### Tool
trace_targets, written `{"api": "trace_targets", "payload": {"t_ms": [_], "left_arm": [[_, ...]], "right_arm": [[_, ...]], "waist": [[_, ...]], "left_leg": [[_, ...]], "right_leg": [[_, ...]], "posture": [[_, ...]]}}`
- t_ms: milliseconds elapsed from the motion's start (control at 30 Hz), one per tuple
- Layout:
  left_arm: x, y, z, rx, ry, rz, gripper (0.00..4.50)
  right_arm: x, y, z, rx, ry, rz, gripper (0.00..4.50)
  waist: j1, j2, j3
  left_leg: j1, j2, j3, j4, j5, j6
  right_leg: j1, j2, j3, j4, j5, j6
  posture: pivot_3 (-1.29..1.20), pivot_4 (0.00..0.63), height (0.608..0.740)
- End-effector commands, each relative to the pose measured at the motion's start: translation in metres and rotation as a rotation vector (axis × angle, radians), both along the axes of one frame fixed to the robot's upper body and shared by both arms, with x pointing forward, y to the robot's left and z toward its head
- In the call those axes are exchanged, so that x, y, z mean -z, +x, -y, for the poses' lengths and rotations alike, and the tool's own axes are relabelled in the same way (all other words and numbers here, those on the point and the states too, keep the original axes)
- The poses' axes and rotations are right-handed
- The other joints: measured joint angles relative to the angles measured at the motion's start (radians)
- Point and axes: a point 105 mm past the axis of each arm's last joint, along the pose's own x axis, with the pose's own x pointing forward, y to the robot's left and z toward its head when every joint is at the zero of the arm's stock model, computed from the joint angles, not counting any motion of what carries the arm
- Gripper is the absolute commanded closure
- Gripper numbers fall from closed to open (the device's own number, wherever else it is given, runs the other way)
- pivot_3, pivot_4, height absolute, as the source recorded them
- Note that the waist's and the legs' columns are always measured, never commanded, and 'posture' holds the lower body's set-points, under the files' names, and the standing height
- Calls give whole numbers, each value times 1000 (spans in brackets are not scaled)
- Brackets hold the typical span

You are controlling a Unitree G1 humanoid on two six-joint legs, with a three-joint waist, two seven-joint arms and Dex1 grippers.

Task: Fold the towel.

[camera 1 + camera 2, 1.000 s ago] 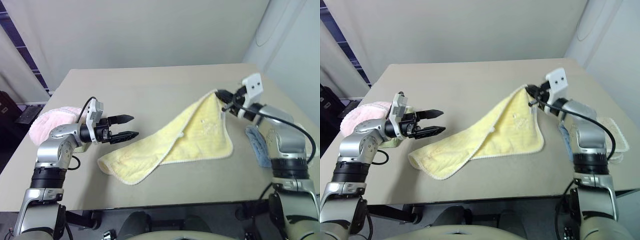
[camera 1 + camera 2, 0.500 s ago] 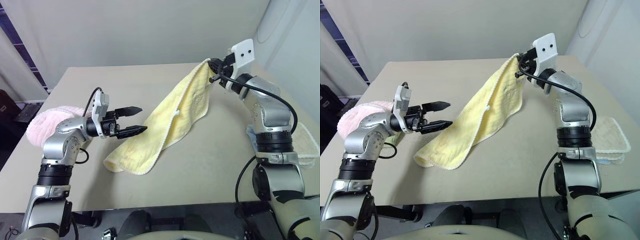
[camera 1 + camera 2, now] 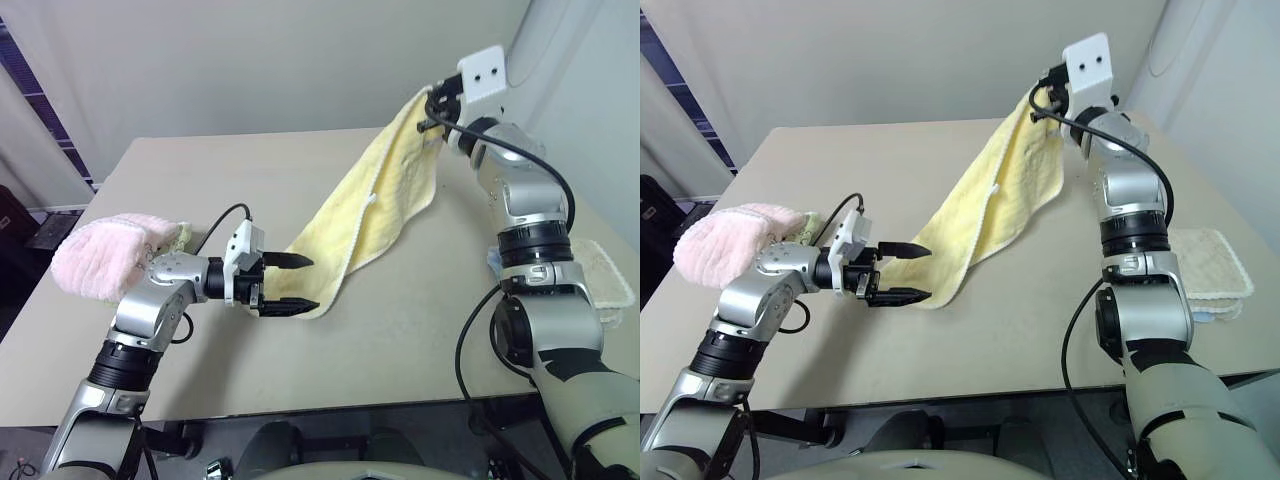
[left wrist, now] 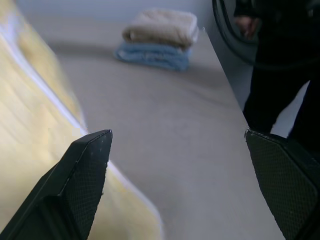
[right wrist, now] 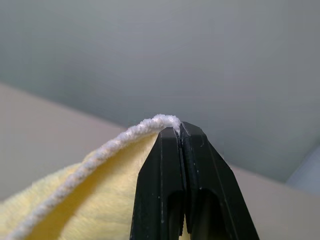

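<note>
hanging diagonally — towel (image 3: 375, 195) pinched by right end effector (image 3: 432, 108), left end effector (image 3: 295, 283) agape.

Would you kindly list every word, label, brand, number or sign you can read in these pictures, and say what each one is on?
None: no readable text shows in any view.
Pale yellow terry-cloth towel: a small white tag at its edge, too small to read.
White camera block above the right gripper: two dark dots, no lettering.
Fluffy pink towel, folded beige towel and folded blue towel: no labels visible.
</note>
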Motion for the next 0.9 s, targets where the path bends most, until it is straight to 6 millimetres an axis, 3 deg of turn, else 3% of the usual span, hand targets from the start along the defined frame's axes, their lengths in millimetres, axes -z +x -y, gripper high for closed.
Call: {"api": "trace_targets", "payload": {"t_ms": [33,200,467,900], "left_arm": [[17,6,4,-19,80,51,0],[30,20,16,-66,84,88,0],[44,26,38,-75,80,70,0],[66,35,47,-50,205,19,0]], "right_arm": [[-31,-5,-7,-17,39,97,4471],[-30,-7,-17,-48,27,101,4471],[-22,-7,-15,-39,34,77,4471],[-16,-9,-11,-21,56,51,4471]], "waist": [[1,0,0],[4,0,0],[3,0,0],[4,0,0]], "left_leg": [[0,0,0,0,0,0],[1,0,0,1,0,0],[1,0,1,0,0,0],[1,0,1,1,0,0]], "right_leg": [[0,0,0,0,0,0],[1,-1,1,0,0,0],[0,-1,1,1,0,0],[0,0,2,2,0,0]], "posture": [[0,0,731],[0,0,731],[0,0,731],[0,0,731]]}}
